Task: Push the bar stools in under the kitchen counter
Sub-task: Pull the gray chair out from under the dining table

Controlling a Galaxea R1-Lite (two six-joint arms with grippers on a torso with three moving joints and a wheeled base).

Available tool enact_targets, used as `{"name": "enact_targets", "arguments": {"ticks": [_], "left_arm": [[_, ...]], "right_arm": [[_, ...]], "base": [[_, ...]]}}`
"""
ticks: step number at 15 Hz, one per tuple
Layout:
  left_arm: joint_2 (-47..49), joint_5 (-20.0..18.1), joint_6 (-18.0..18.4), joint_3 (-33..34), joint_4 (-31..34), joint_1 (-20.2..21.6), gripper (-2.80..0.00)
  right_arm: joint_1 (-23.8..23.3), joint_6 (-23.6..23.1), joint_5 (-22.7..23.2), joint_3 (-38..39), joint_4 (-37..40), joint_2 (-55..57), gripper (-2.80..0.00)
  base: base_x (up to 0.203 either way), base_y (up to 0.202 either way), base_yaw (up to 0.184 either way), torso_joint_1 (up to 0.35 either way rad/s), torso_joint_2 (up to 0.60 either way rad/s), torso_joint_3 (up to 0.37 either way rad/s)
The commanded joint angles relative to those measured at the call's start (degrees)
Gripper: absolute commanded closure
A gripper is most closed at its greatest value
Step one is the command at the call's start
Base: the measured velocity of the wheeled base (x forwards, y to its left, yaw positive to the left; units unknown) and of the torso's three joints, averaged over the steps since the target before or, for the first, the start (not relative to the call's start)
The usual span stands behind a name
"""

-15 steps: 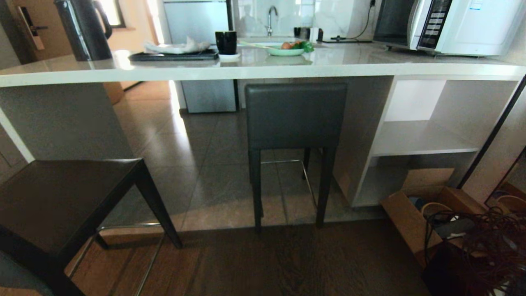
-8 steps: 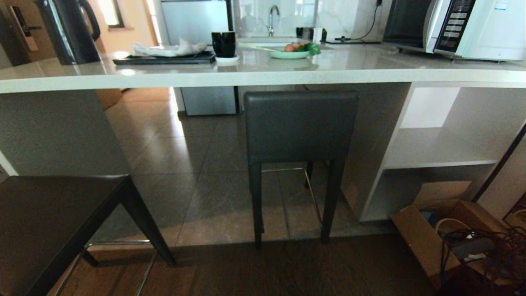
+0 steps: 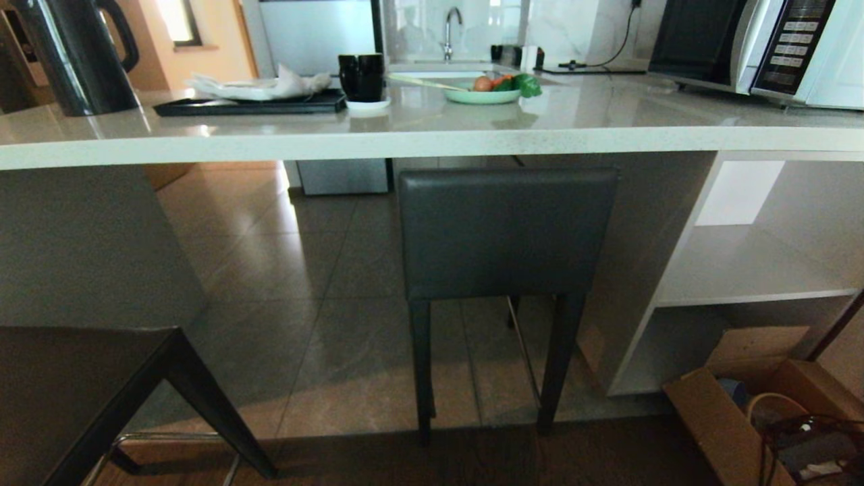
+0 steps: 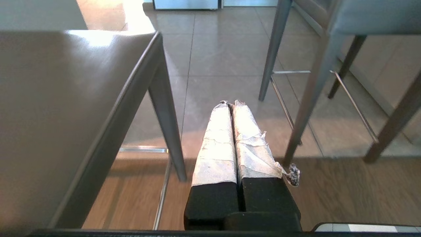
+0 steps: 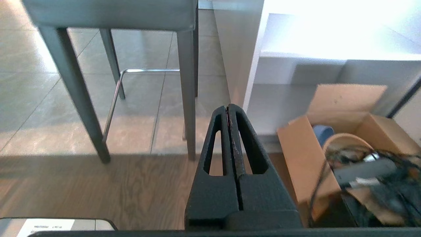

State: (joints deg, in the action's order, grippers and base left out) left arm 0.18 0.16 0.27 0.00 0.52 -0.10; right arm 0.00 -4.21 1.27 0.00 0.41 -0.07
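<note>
The long pale grey-white speckled stone kitchen counter (image 3: 432, 138) spans the upper third of the head frame. One tall bar stool with a dark grey leather backrest and slim dark legs (image 3: 503, 233) stands at centre, its backrest just below the slab edge and its rear legs at the line where tile meets wood floor. The second stool, of which the dark square seat (image 3: 74, 391), a leg and part of the metal footrest show, sits at lower left, well out from the counter. The tape-wrapped left gripper (image 4: 230, 103) and the black right gripper (image 5: 228, 107) are both clenched and empty, well above the floor. Risks, as judged: a push placed off-centre could skew or tip a tall stool; legs may catch at the floor seam; the open brown cardboard box of cables (image 3: 763, 412) at lower right could snag the base.
</note>
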Motion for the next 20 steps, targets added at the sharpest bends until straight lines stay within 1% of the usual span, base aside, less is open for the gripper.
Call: {"name": "enact_targets", "arguments": {"ticks": [1,16,18,20], "left_arm": [[0.1,0.0,0.0,0.0,0.0,0.0,0.00],[0.1,0.0,0.0,0.0,0.0,0.0,0.00],[0.1,0.0,0.0,0.0,0.0,0.0,0.00],[0.1,0.0,0.0,0.0,-0.1,0.0,0.00]], "right_arm": [[0.0,0.0,0.1,0.0,-0.1,0.1,0.00],[0.0,-0.5,0.3,0.0,0.0,0.1,0.00],[0.0,-0.5,0.3,0.0,0.0,0.1,0.00],[0.0,-0.5,0.3,0.0,0.0,0.1,0.00]], "base": [[0.194,0.000,0.003,0.006,0.01,-0.001],[0.194,0.000,0.002,0.001,0.00,0.003],[0.109,0.000,0.002,0.009,0.00,0.001],[0.000,0.000,0.000,0.000,0.00,0.000]]}}
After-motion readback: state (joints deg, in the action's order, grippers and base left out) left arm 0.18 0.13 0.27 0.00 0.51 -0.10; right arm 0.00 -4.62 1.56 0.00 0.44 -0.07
